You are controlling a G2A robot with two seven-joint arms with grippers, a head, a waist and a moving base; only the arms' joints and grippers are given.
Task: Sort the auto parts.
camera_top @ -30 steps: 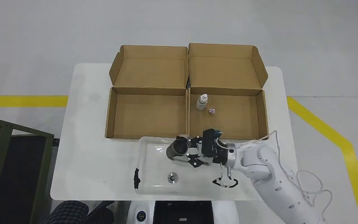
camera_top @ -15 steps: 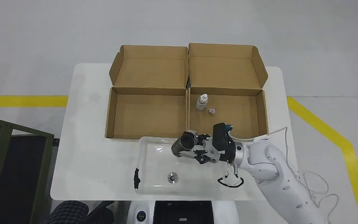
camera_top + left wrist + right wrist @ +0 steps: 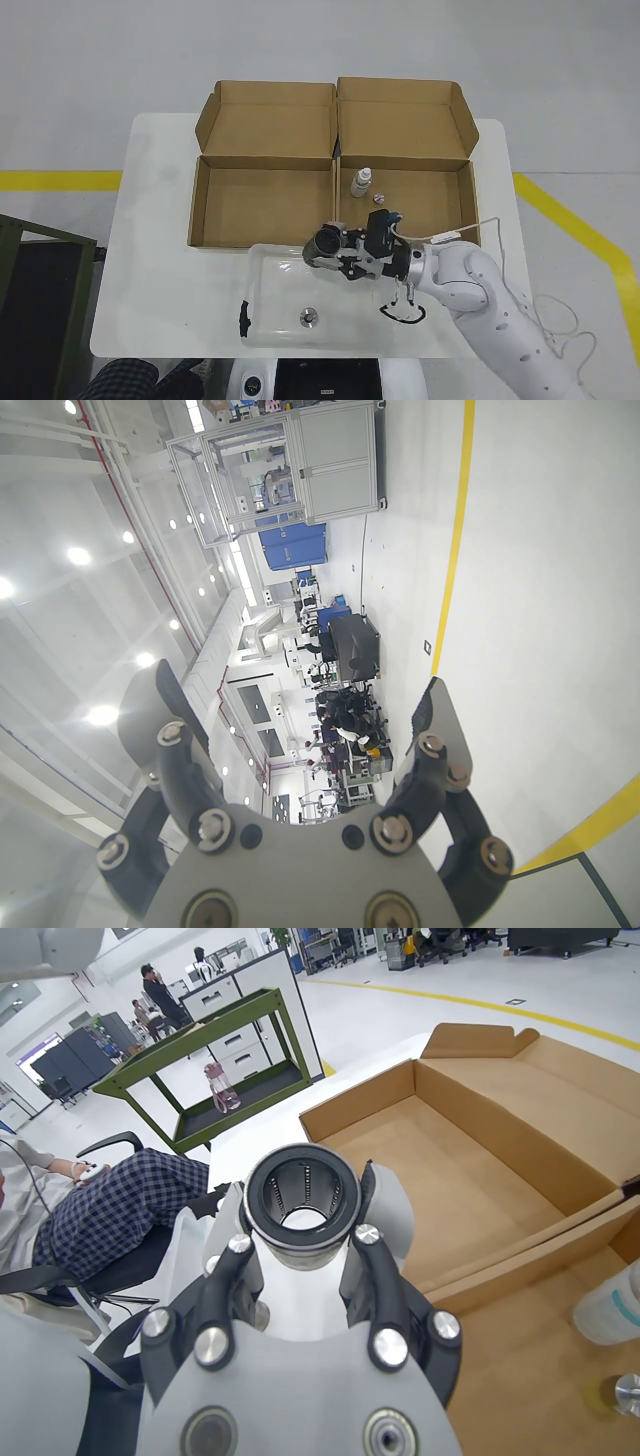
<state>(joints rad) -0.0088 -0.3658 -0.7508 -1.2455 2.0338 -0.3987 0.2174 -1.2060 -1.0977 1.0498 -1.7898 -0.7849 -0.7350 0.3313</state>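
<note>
The right arm's jaws are closed on the bearing [image 3: 302, 1200] (a steel cylinder with a black rim, its bore facing the wrist camera), pinching its sides. In the top view the bearing hangs over the far edge of the clear tray [image 3: 270, 287], just beside the near walls where the left box [image 3: 265, 205] and the right box [image 3: 430, 205] meet on the table [image 3: 150, 250]. The right box holds a white bottle [image 3: 361, 181] and a small round part [image 3: 378, 198]. A metal disc [image 3: 310, 318] lies in the tray. The left arm's jaws stand wide apart, gripping nothing.
</note>
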